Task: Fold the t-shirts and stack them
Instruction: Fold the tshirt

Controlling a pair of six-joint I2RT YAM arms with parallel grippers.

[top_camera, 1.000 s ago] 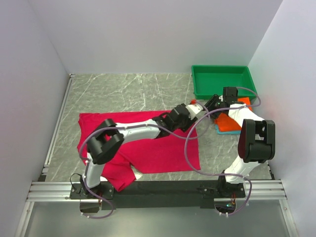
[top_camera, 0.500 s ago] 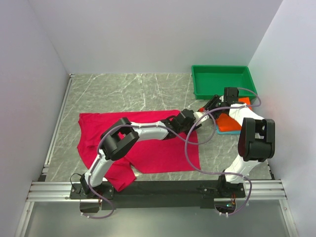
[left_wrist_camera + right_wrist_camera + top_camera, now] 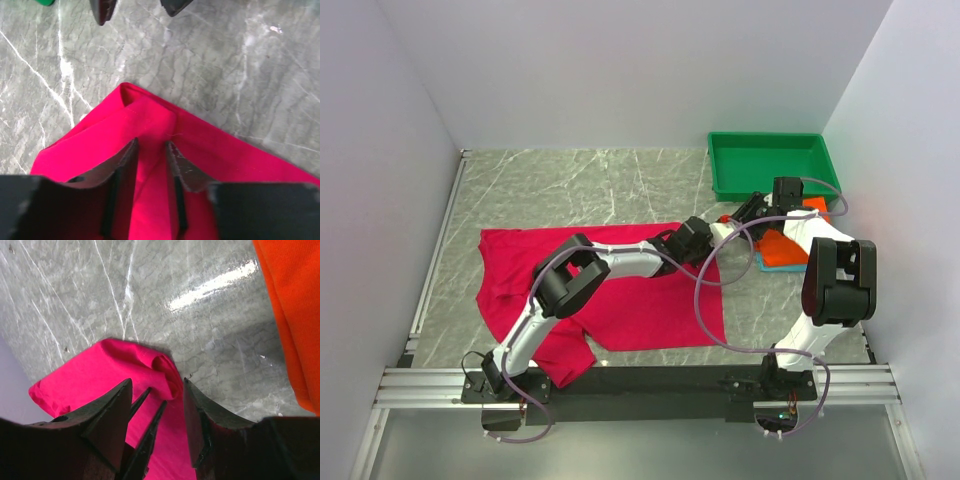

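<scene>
The crimson-pink t-shirt (image 3: 620, 290) lies spread flat across the table's middle. My left gripper (image 3: 703, 238) reaches to its far right corner and is closing on a raised ridge of the cloth (image 3: 150, 115), which runs between its jaws (image 3: 151, 146). My right gripper (image 3: 732, 218) is open just beyond that corner, and its jaws (image 3: 155, 387) straddle the curled shirt corner (image 3: 160, 365) and the left fingertips (image 3: 150, 415). The folded orange t-shirt (image 3: 782, 247) lies on the teal t-shirt (image 3: 770, 266) at the right. The orange t-shirt also shows in the right wrist view (image 3: 295, 315).
The green plastic tray (image 3: 716, 165) stands at the back right, just behind the folded pile. White walls close in the left, back and right. Grey marble tabletop (image 3: 570, 190) lies behind the shirt. Both arms crowd together by the shirt's far right corner.
My left gripper has come down towards the shirt's far right corner, its elbow swinging right. The right arm has hardly moved.
</scene>
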